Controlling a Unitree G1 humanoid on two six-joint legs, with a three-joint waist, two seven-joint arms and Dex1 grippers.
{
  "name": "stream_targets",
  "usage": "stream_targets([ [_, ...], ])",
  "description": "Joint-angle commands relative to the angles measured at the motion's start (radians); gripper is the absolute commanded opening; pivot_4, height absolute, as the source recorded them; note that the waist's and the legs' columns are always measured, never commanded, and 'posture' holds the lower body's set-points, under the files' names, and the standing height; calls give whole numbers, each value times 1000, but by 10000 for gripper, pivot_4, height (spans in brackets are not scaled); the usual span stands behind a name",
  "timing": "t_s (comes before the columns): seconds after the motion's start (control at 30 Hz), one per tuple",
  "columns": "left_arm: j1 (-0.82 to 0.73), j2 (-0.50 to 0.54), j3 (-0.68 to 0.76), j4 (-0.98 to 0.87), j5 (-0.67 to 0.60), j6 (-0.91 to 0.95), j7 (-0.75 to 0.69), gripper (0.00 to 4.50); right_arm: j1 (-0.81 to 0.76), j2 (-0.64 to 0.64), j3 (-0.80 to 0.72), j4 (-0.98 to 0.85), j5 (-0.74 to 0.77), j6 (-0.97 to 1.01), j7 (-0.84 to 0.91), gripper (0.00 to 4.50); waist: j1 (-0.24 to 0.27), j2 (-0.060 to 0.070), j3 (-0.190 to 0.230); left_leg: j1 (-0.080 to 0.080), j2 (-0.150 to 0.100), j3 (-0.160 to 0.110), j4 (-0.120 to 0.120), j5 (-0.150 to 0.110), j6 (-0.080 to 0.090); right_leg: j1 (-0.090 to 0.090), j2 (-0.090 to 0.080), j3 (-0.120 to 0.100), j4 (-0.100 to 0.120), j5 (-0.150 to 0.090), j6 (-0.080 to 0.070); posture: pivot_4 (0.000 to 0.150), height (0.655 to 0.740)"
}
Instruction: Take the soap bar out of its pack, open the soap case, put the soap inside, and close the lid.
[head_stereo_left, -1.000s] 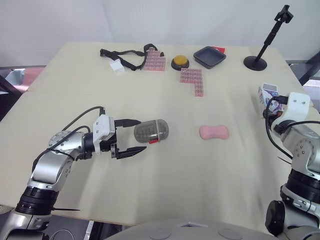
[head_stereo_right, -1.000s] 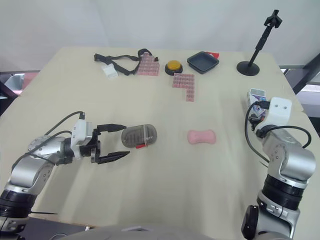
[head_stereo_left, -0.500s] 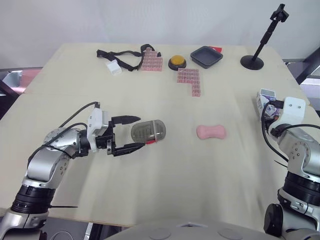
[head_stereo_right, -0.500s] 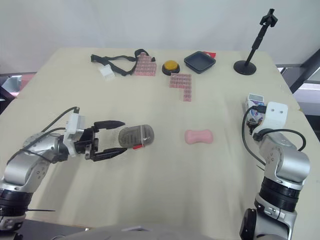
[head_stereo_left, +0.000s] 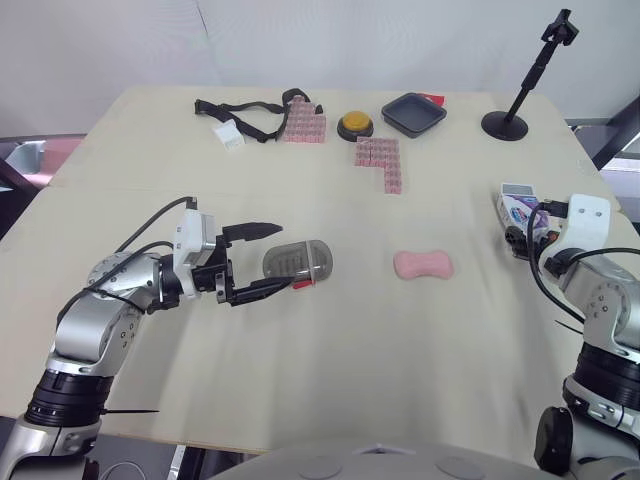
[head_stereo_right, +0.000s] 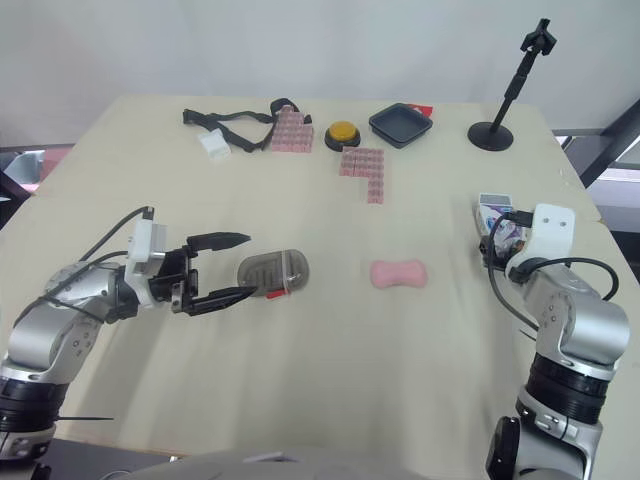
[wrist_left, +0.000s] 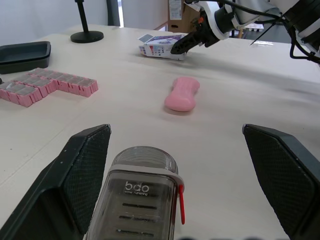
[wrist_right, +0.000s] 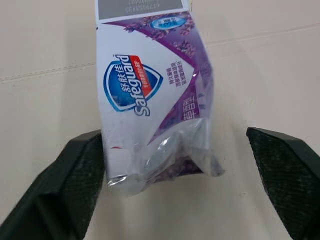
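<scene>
- Low at the left of the head view, the left gripper (head_stereo_right: 246, 265) hovered with its two fingers wide apart, one on either side of the near end of the soap case (head_stereo_left: 300, 262); no pad appeared to press on it.
- At mid-frame the case lay on its side on the table (head_stereo_left: 330, 400), lid end to the right, with its red latch (head_stereo_left: 305, 283) facing the lower edge.
- Right of it and well apart lay the bare pink soap bar (head_stereo_left: 423, 264), so unpacking looked done and opening the case was the step in hand.
- At the right edge, the right gripper (wrist_right: 175, 142) stood spread about the crumpled end of the soap pack (head_stereo_left: 518, 207), which lay flat.
- My guess at the next move: the left fingers clamp on the case body, while the right leaves the pack and works the latch.
- Against a second earlier, the pack had gone from standing in the right gripper to lying down, further in from the edge; the left gripper kept much the same straddle.
- Along the upper edge sat pink blocks (head_stereo_left: 382, 160) and a dark tray (head_stereo_left: 413, 113).
</scene>
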Motion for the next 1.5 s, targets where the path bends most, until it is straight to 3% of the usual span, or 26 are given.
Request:
stream_targets([
  [0.03,-7,13,23,-12,3,-9,-3,45000,33,-119,76,-65,-23,-98,77,44478,1,0,0,0,0,0,0,0,0,0,0,0,-1,0,0,1500,7287],
  [0.23,-37,10,4,24,40,-35,-19,45000,62,-319,170,-74,33,-421,403,44478,-3,1,1,2,1,0,-2,0,0,4,0,-1,-4,0,0,1500,7287],
  [0.47,-92,-3,-17,82,96,-83,-31,45000,224,-366,151,-53,207,-764,877,44478,2,1,1,1,3,0,-2,-2,4,6,-2,-4,-8,0,0,1500,7287],
  [0.6,-100,19,-40,94,123,-84,-60,45000,285,-394,160,26,192,-948,1041,44478,-3,0,0,-2,3,0,2,-6,12,5,-4,-4,-8,-2,-3,1500,7287],
  [0.9,-164,78,-100,211,249,-148,-124,45000,352,-417,179,84,253,-1037,1218,44478,-15,0,0,-2,3,0,3,-5,20,4,-6,-6,-6,-4,-7,1500,7287],
  [1.13,-206,65,-117,274,283,-193,-134,45000,377,-440,183,90,300,-977,1245,44478,-15,0,0,-3,3,0,4,-5,21,3,-6,-7,-5,-5,-9,1500,7287],
  [1.5,-234,69,-145,320,316,-168,-170,45000,437,-421,214,136,242,-1116,1276,44478,-14,0,0,-4,3,0,5,-5,23,1,-7,-9,-4,-6,-11,1500,7287],
])
